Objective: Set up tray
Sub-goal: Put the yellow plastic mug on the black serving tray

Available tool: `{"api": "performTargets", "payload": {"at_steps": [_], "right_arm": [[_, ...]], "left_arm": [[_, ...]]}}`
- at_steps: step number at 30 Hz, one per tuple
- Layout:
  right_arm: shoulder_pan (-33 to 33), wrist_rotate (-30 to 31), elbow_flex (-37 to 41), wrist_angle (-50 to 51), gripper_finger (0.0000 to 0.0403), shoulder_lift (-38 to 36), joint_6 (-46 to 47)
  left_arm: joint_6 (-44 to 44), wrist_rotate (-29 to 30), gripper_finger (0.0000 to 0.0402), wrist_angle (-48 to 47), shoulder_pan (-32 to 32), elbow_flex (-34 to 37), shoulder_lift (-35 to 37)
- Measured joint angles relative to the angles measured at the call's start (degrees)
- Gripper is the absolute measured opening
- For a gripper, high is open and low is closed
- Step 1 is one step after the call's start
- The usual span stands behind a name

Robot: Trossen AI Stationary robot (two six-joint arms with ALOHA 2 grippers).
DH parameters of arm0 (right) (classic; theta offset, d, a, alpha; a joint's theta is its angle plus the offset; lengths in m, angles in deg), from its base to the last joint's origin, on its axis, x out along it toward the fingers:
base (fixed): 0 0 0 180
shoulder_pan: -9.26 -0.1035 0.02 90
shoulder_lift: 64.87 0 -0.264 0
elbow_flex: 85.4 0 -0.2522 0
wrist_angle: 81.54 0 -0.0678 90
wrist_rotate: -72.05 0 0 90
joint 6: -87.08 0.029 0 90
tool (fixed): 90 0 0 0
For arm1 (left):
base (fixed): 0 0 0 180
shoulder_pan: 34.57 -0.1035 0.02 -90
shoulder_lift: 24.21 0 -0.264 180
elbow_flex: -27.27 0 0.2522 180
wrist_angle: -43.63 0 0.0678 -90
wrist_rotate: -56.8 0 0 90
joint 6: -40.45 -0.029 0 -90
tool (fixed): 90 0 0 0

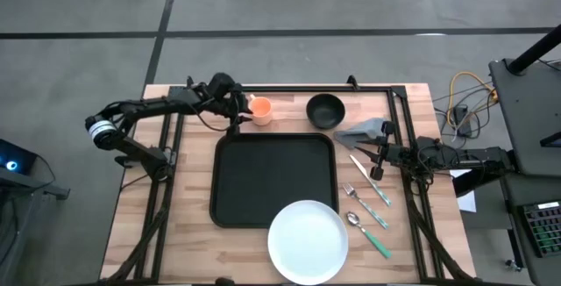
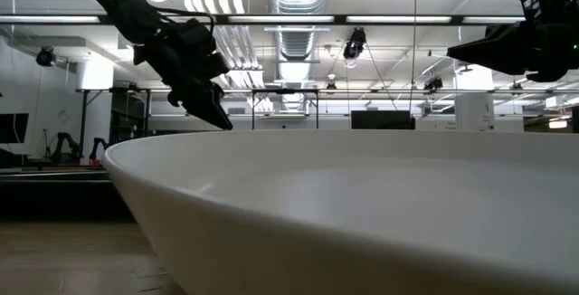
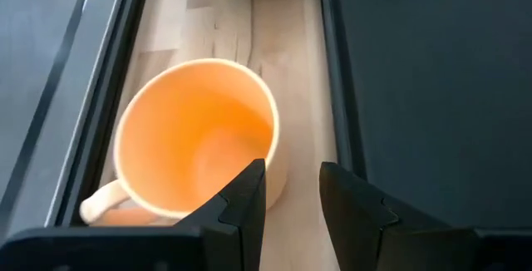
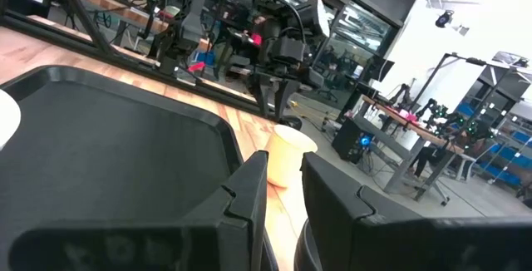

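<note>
The black tray (image 1: 272, 179) lies flat at the table's middle with nothing inside it. A white plate (image 1: 308, 240) overlaps its near right corner. An orange cup (image 1: 261, 110) stands upright on the wood just beyond the tray's far edge. My left gripper (image 1: 244, 110) is at the cup and open. In its wrist view (image 3: 293, 196) one finger stands over the cup's (image 3: 195, 138) rim and the other outside the wall, on the tray's side. My right gripper (image 1: 375, 154) hovers right of the tray, narrowly open (image 4: 284, 188) and holding nothing. My left gripper comes at the orange cup from above, with its fingers on either side of the wall (image 3: 278, 167) that faces the tray. I cannot tell whether they touch it. The cup stands upright on the table.
A small black bowl (image 1: 325, 110) sits right of the cup. A grey napkin (image 1: 368, 131) lies by the far right corner. A knife (image 1: 370, 179), fork (image 1: 364, 205) and spoon (image 1: 366, 233) lie right of the tray. The plate's rim (image 2: 362, 214) fills the low view.
</note>
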Motion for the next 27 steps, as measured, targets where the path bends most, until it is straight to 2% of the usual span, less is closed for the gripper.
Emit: {"api": "performTargets", "payload": {"at_steps": [11, 15, 19, 21, 27], "right_arm": [[0.0, 0.0, 0.0, 0.0, 0.0068, 0.0, 0.0], [0.0, 0.0, 0.0, 0.0, 0.0068, 0.0, 0.0], [0.0, 0.0, 0.0, 0.0, 0.0068, 0.0, 0.0], [0.0, 0.0, 0.0, 0.0, 0.0068, 0.0, 0.0], [0.0, 0.0, 0.0, 0.0, 0.0068, 0.0, 0.0]], "left_arm": [[0.0, 1.3, 0.0096, -5.2, 1.5, -6.3, -1.2], [0.2, 1.9, 0.0096, -5.4, 2.1, -7.2, -6.6], [-0.4, 7.0, 0.0096, -5.6, 2.5, -10.0, -12.9], [-0.2, 7.4, 0.0096, -5.8, 2.5, -11.9, -15.4], [1.2, 7.6, 0.0093, -13.2, 2.9, -18.7, -20.0]]}}
